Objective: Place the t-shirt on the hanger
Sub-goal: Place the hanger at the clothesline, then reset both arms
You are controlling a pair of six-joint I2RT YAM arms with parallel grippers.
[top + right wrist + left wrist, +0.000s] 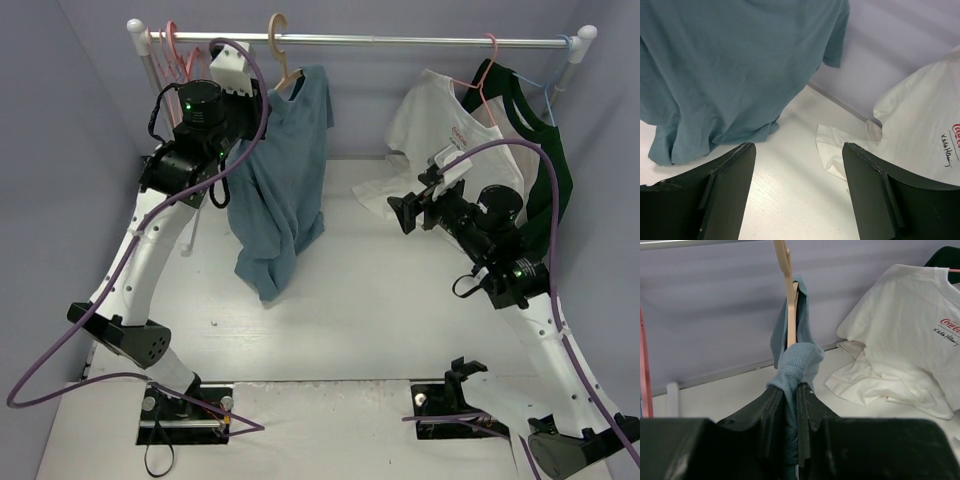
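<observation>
Up at the rail [400, 40], seen from above, the hanger [283, 55] hooks on near the left end. The t-shirt [285, 180] hangs from it in a long bunched drape, reaching down near the table [350, 300]. The left gripper [250, 118] is raised against the cloth's left edge just below the hanger. The right gripper [410, 213] sits lower and well apart, aimed toward the t-shirt, near the white shirt [440, 130].

From the left wrist, the jaws are nearly closed on a fold of t-shirt, pinched between the fingers [775, 405] right under the hanger. The hanger shows edge-on with cloth over its far side. The near shoulder seems to be over its arm.

From the right wrist, the jaws stand wide with nothing between them. Bare table lies below, the t-shirt ahead to the left, the white shirt to the right.

I judge the task nearly done: one side seems seated and the other is gathered in the left grip. Next, that fold likely has to be let go and the left gripper drawn back, perhaps with the right gripper steadying the drape.
</observation>
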